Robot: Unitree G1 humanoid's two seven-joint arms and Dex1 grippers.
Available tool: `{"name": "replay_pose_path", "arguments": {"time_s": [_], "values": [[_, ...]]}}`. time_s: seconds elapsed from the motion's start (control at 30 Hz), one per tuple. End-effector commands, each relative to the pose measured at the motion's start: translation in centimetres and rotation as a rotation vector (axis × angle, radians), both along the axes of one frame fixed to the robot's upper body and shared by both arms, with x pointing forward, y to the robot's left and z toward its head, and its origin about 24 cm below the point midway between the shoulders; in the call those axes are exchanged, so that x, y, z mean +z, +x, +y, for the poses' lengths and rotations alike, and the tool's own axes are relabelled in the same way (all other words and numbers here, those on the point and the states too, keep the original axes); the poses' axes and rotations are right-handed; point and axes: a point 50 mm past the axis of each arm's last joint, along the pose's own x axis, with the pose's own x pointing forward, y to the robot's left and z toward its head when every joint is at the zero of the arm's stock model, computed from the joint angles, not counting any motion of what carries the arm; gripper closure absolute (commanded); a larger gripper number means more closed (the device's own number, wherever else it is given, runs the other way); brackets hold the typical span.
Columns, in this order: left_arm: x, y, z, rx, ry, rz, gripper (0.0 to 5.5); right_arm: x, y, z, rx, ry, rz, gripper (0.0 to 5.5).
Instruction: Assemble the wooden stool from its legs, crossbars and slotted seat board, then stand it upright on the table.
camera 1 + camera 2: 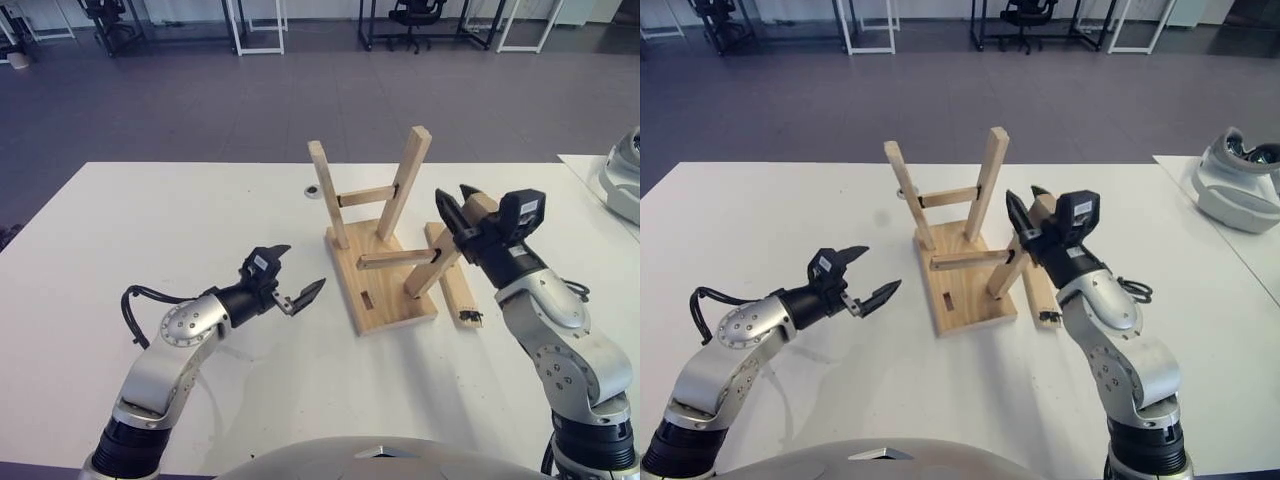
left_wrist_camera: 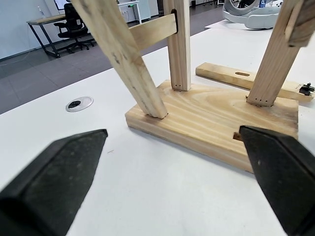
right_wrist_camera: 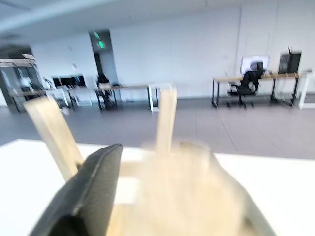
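Three legs stand in the slotted seat board (image 1: 385,300), which lies flat on the white tabletop (image 1: 150,220) with the legs pointing up, so the stool is upside down. The rear left leg (image 1: 328,195) and rear right leg (image 1: 405,180) lean slightly away from each other, and an upper crossbar (image 1: 368,197) joins them. A lower crossbar (image 1: 397,260) runs from a free end in the air on the left across to the tilted front leg (image 1: 425,275), which rises from the board's right front corner and leans outward to the right. One open slot shows in the board's near left part. A fourth leg (image 1: 458,288) lies loose on the tabletop just beside the board's right edge.

The right hand (image 1: 458,200) is at the upper end of the tilted front leg. Whether it grips the wood I cannot tell.

The left hand (image 1: 303,266) hovers over the tabletop to the left of the seat board, apart from it, spread wide and holding nothing. A round grommet (image 1: 312,190) sits in the tabletop behind the stool.
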Motion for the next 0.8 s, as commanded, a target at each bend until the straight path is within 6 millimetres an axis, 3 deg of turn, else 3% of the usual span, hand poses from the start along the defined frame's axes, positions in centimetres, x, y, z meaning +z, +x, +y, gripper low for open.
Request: {"name": "replay_pose_path", "arguments": {"time_s": [0.03, 0.17, 0.23, 0.33, 0.53, 0.6, 0.8], "values": [[0.3, 0.4, 0.0, -0.001, 0.006, -0.024, 0.56, 5.0, -0.4, 0.1, 0.071, 0.117, -0.199, 2.57], [0.3, 0.5, 0.0, 0.002, 0.006, -0.028, 0.56, 9.0, -0.4, -1.6, 0.069, 0.238, -0.329, 1.82], [0.4, 0.6, 0.2, 0.018, 0.004, -0.035, 0.56, 8.7, 1.2, -4.3, -0.049, 0.266, -0.271, 1.43], [0.4, 1.0, 0.6, 0.047, 0.003, -0.044, 0.56, 2.6, 3.0, -7.2, -0.215, 0.227, 0.042, 1.25], [0.3, 1.2, 0.6, 0.058, 0.0, -0.046, 0.56, -8.3, 1.6, -6.0, -0.179, -0.003, 0.514, 1.25], [0.3, 1.3, 0.6, 0.057, 0.0, -0.048, 0.56, -10.5, 1.0, -5.4, -0.165, -0.043, 0.607, 1.25], [0.4, 1.4, 0.5, 0.055, 0.005, -0.051, 0.56, -14.7, -0.6, -5.1, -0.187, -0.196, 0.784, 1.25]]}}
